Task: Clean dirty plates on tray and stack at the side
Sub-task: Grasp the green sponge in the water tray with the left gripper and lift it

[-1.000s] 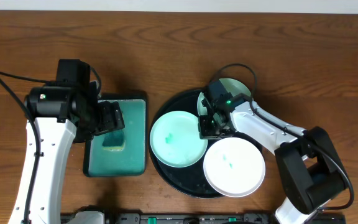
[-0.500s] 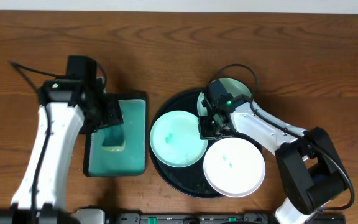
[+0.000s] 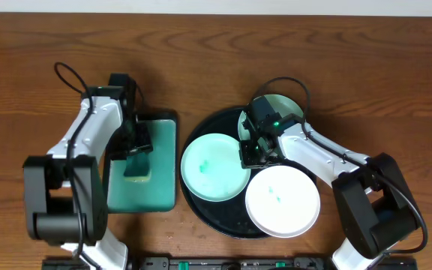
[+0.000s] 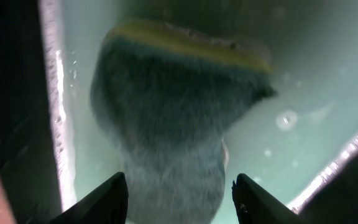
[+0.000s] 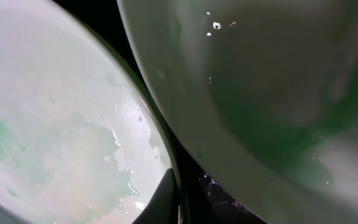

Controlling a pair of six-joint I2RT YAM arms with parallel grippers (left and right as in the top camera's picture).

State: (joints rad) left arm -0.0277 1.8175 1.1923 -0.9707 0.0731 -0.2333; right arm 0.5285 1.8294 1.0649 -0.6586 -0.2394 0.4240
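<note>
Your left claw (image 4: 182, 202) stands apart, one finger on each side of the sponge (image 4: 166, 118) in the green tray (image 3: 162, 187) at frame left. Your right claw (image 3: 251, 154) is together, low between the centre mint plate (image 3: 214, 169) and the upper mint plate (image 3: 285, 107). The white plate (image 3: 282, 199) lies lower right. All three sit on the black tray (image 3: 201, 212).

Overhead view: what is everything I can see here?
black tray: 1, black, right of centre
mint plates: 2, pale green, on black tray
white plate: 1, white, on black tray
green tray: 1, green, left of black tray
sponge: 1, teal and yellow, in green tray
table: 1, brown wood, underneath
arms: 2, white and black, either side
left tool: 1, black, jaws astride sponge
right tool: 1, black, shut, between plates
</note>
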